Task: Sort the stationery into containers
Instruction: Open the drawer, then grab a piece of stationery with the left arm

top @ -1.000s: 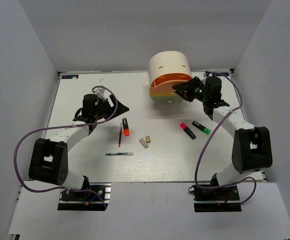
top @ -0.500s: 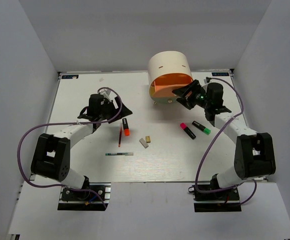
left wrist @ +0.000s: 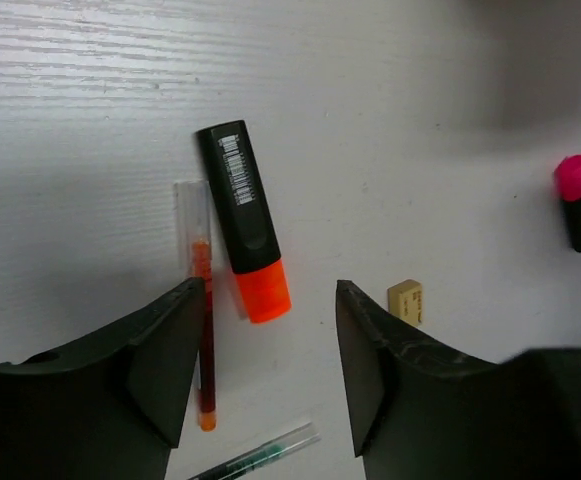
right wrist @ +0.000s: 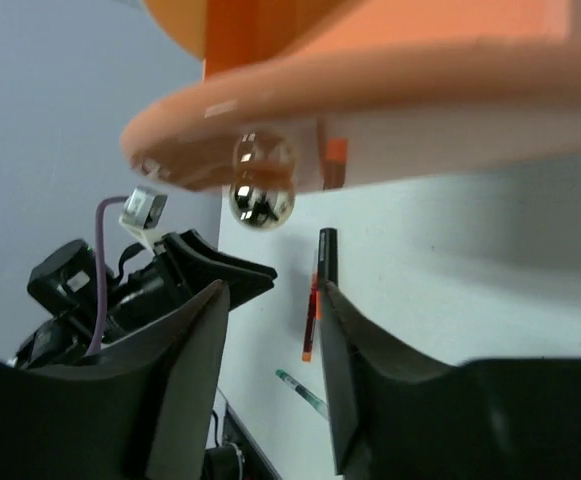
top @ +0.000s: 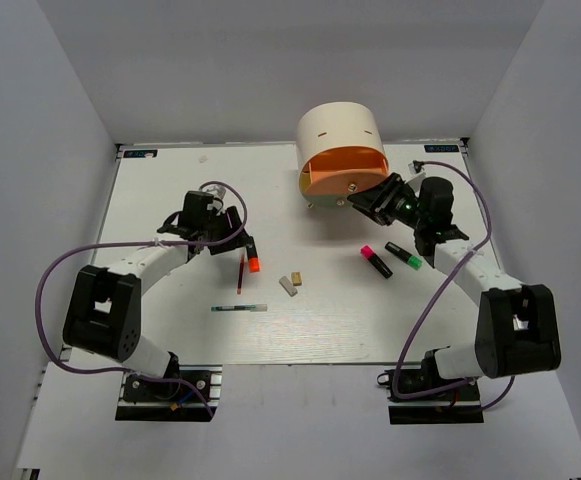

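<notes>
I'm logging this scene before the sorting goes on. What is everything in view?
organizer: one, cream, far side of the table
orange drawer: one, open, in organizer
knob: one, shiny, on drawer front
orange-cap highlighter: one, black, left-centre
pink-cap highlighter: one, black, right
green-cap highlighter: one, black, right
red pen: one, clear-barrelled, beside orange-cap highlighter
pen: one, green-white, near centre
erasers: two, white and tan, centre
left pincer: open, over orange-cap highlighter
right pincer: open, near knob

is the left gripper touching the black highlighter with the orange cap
Apart. The left wrist view shows the left gripper open, its fingers either side of the black highlighter with the orange cap, a clear gap beside each finger.
</notes>
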`<state>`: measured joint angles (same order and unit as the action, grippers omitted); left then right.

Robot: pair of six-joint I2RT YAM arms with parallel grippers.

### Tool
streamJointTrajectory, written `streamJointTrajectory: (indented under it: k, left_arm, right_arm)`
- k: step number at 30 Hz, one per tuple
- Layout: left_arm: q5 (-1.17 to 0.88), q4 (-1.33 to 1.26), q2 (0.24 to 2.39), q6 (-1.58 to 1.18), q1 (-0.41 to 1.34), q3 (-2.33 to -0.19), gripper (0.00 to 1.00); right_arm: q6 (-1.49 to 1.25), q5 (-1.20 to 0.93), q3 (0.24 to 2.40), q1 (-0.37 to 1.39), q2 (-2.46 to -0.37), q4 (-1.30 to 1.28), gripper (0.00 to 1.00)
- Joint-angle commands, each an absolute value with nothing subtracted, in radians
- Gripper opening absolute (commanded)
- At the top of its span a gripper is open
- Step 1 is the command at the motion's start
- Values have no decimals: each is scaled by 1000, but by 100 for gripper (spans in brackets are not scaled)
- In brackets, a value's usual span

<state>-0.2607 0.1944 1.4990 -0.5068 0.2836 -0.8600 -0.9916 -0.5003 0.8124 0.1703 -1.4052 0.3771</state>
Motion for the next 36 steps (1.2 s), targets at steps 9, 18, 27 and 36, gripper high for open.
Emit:
streamJointTrajectory:
  k: [9,18,27,36]
  left_arm:
    - [-155,372,1681,-471,351,-1093,47]
    - [-26,523,1782,-499,403,-1195,51]
    - [23,569,1882,-529,442,-1264,51]
    - [123,632,1967,-538,472,-1325,41]
  right_arm:
    - [-683,-568,735,167,-1244,362,22]
    - [-330,-532,741,164,-1201,238,58]
    - [-114,-486,765,155,-1190,156,63]
    - [-63,-362,765,149,-1172,117,90]
